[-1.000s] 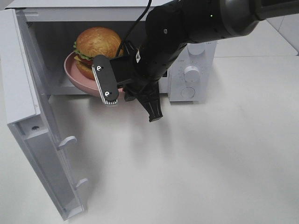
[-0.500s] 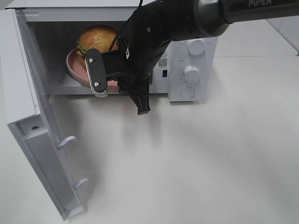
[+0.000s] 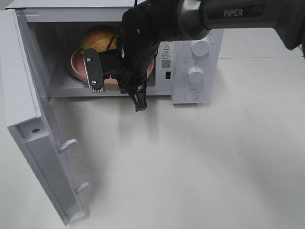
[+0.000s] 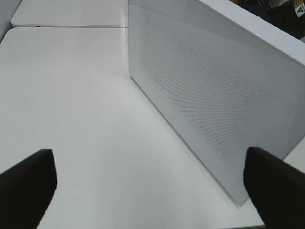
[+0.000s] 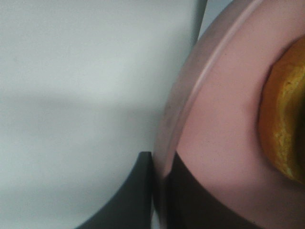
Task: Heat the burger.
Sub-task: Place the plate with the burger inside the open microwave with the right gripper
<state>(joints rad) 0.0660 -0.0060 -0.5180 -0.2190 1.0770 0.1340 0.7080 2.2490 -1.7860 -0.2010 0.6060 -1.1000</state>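
The burger [image 3: 101, 37] sits on a pink plate [image 3: 78, 67] inside the open microwave [image 3: 181, 83], towards the back of the cavity. The right tool [image 5: 162, 186] is clenched on the near rim of that plate, one dark finger [image 5: 138, 191] under the rim and the other on top of it. The burger itself lies further in on the plate, apart from the fingers and not touched by them. From the high camera the black right arm [image 3: 143, 43] reaches across into the microwave's mouth and hides part of the front of the plate and the lower half of the burger.

What shows of the burger is the domed top of its bun, glossy and golden-brown; the wrist camera catches only a blurred orange-gold edge. Its layers are hidden.

The left tool [image 4: 150, 188] stands released, its two dark fingertips wide apart with nothing between them, above the worktop [image 3: 214, 157] and near a white perforated panel [image 4: 209, 95].

The microwave is white, with three round knobs [image 3: 196, 75] down its right front. Its door [image 3: 28, 119] hangs wide open to the left. The worktop is plain white and smooth.
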